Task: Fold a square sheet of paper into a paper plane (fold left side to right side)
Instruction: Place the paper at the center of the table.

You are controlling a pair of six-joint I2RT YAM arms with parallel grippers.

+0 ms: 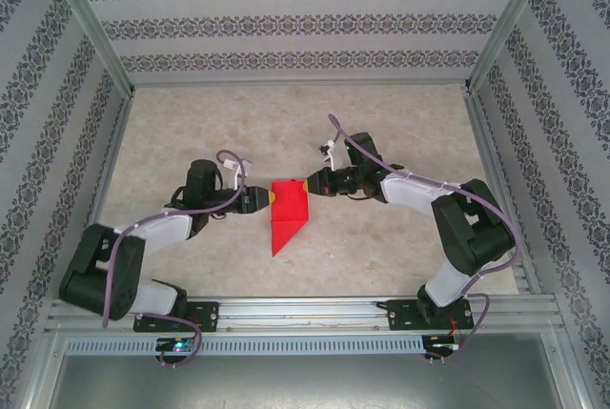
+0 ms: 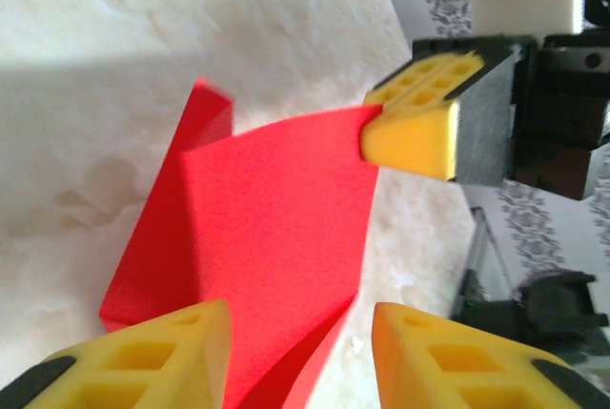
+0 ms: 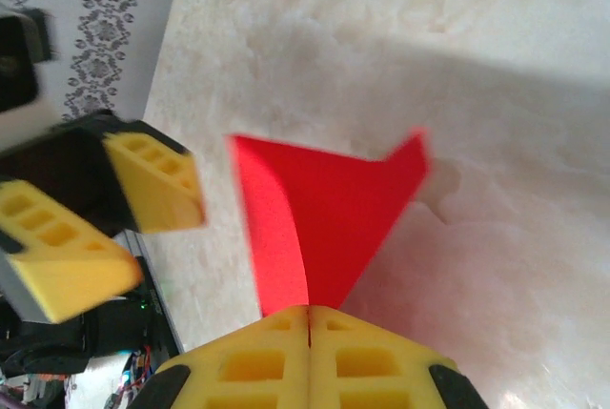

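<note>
The red sheet of paper [image 1: 289,214] lies mid-table, creased into a shape with a squarish top and a point toward the near edge. One layer [image 2: 276,237] lifts off the table. My right gripper [image 1: 306,185] is shut on the sheet's upper right corner; its yellow fingers [image 2: 419,123] pinch that corner, and the paper [image 3: 324,209] runs into the shut seam of the gripper [image 3: 308,333]. My left gripper [image 1: 269,198] stands open at the sheet's left edge, and the raised layer reaches in between the gripper's [image 2: 300,357] spread fingers without being clamped. From the right wrist, the left gripper [image 3: 110,223] is apart from the paper.
The beige tabletop [image 1: 191,132] is walled by patterned panels with metal posts [image 1: 91,28]. An aluminium rail [image 1: 305,312] carrying both arm bases runs along the near edge. Both forearms angle inward toward the paper.
</note>
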